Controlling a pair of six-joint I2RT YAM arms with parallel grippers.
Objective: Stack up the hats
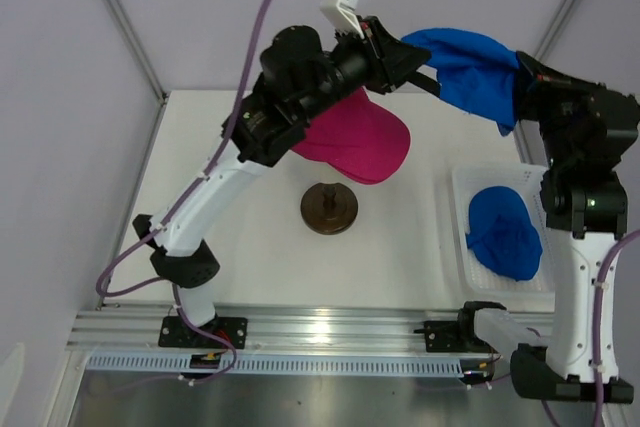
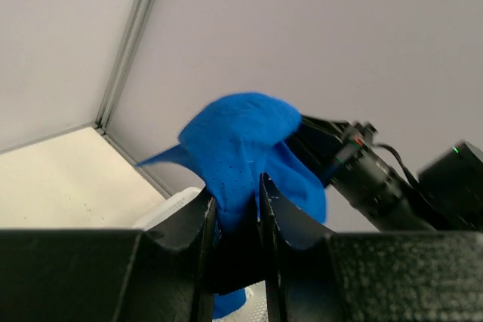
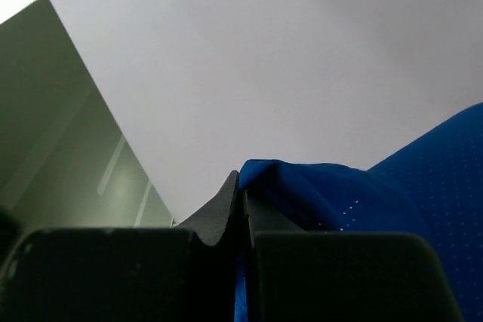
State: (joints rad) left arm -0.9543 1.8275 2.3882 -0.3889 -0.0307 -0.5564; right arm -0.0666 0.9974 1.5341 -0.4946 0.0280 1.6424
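Observation:
A royal blue hat [image 1: 470, 72] hangs in the air at the back right, held by both grippers. My left gripper [image 1: 432, 80] is shut on its left edge; the cloth sits between the fingers in the left wrist view [image 2: 238, 197]. My right gripper [image 1: 520, 82] is shut on its right edge, seen in the right wrist view [image 3: 243, 186]. The magenta-pink hat [image 1: 355, 137] sits raised above the dark round stand [image 1: 329, 209], partly under my left arm; what carries it is hidden. A second blue hat [image 1: 503, 232] lies in the white tray [image 1: 462, 187].
The white tray stands at the table's right side beside my right arm. Grey walls with metal frame posts close the back and sides. An aluminium rail with the arm bases runs along the near edge.

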